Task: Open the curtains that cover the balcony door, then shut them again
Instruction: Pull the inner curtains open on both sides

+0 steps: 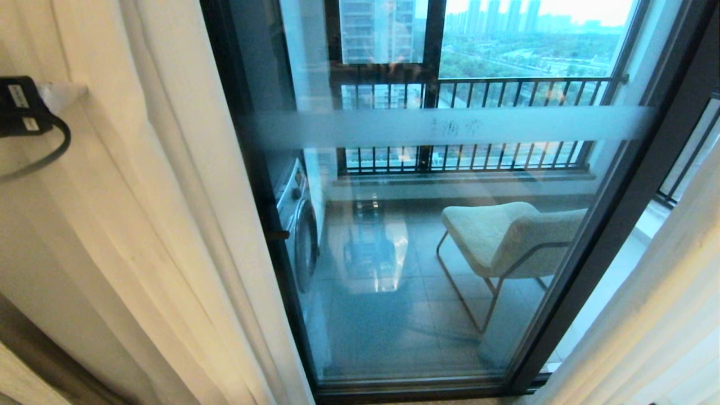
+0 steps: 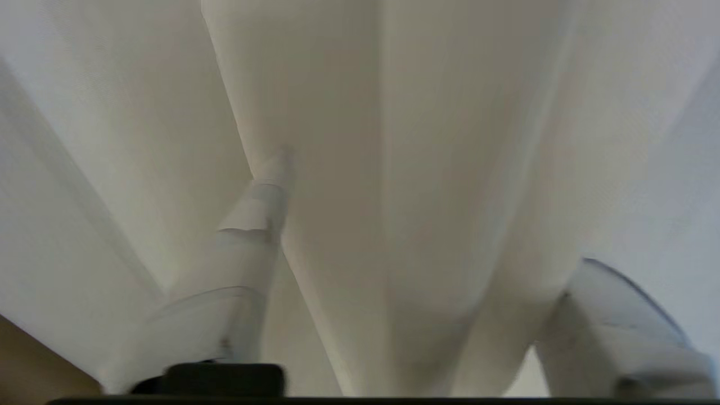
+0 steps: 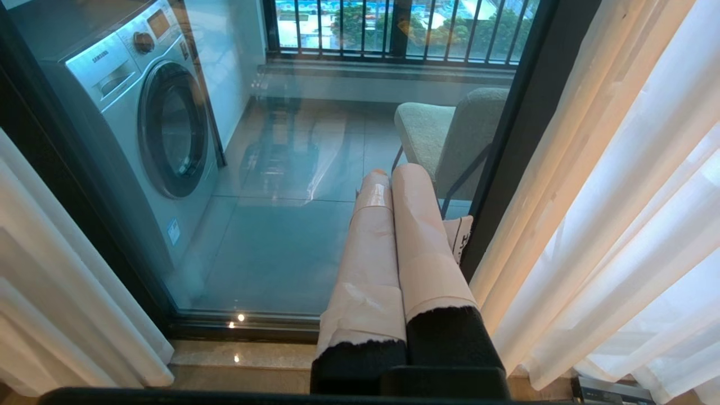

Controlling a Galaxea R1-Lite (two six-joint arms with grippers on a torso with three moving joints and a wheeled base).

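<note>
Two curtains [image 1: 140, 225] hang parted either side of the balcony door [image 1: 450, 225], glass exposed. Left gripper [image 2: 416, 281] fingers [image 2: 253, 225] spread wide around a fold of the left panel, not clamping it. Right gripper [image 3: 394, 185] fingers pressed together, empty, pointing at the glass.

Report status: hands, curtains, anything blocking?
Left hand open, curtain fold between its fingers. Right hand shut, idle. Curtains parted, balcony door exposed. Nothing blocking.
</note>
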